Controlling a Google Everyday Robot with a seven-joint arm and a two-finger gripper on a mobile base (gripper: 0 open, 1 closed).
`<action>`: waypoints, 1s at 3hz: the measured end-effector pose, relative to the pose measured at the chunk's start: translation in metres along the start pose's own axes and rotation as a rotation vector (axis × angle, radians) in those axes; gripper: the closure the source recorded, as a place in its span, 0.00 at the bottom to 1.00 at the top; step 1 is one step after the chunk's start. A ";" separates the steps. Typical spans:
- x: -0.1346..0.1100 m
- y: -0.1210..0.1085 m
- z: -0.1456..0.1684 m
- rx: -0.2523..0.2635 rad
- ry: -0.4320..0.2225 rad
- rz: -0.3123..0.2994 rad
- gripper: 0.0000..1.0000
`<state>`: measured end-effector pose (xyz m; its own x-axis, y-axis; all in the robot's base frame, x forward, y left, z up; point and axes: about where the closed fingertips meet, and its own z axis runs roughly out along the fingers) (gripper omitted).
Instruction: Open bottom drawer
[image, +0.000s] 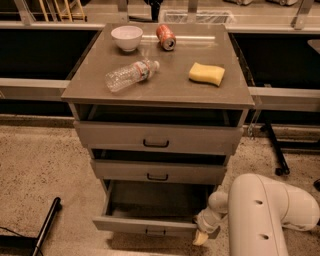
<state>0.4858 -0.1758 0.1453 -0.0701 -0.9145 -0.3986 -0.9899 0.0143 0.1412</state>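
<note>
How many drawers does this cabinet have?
3, stacked: the top drawer, the middle drawer below it, and the bottom drawer, pulled out farthest. The gripper is low, at the right end of the bottom drawer's front.

Bottom drawer (150, 226) — grey-brown, open, hand (204, 235) at its right corner

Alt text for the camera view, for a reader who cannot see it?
The bottom drawer of a three-drawer cabinet stands pulled out, with the robot's gripper at the right end of its front. On top are a white bowl, a red can, a plastic bottle and a yellow sponge.
</note>
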 end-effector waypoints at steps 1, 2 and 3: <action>-0.001 0.018 -0.001 -0.026 0.020 -0.010 0.63; -0.003 0.031 -0.007 -0.032 0.032 -0.025 0.59; -0.005 0.035 -0.010 -0.034 0.035 -0.035 0.41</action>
<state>0.4525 -0.1745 0.1612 -0.0301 -0.9278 -0.3719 -0.9869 -0.0315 0.1585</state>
